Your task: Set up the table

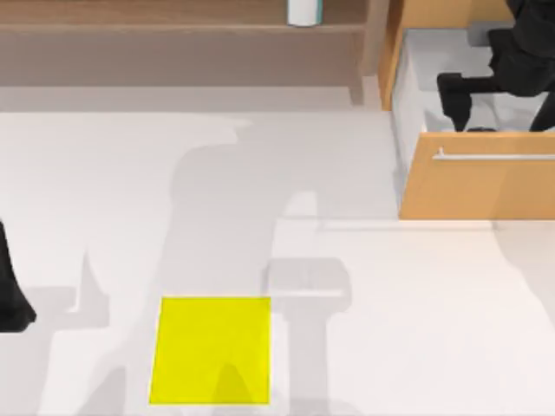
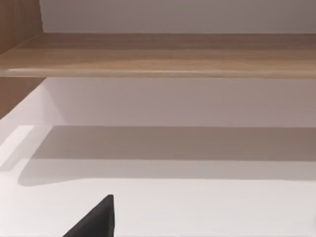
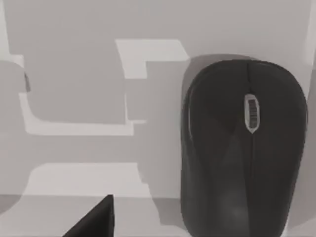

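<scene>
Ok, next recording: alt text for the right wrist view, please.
A black computer mouse with a grey scroll wheel lies on the white floor of the drawer, seen from directly above. Blocky shadows fall across the white surface beside it, and a dark part of the right end effector juts in at the picture's edge.

A rendered office-like desk setup is showing here: a plain white counter [image 1: 434, 329] is carrying a yellow mat [image 1: 211, 350], a wooden shelf [image 1: 173, 30] is standing at the back, and an open drawer cabinet [image 1: 477, 182] (white inside) is holding a black computer mouse [image 3: 244, 148].
</scene>
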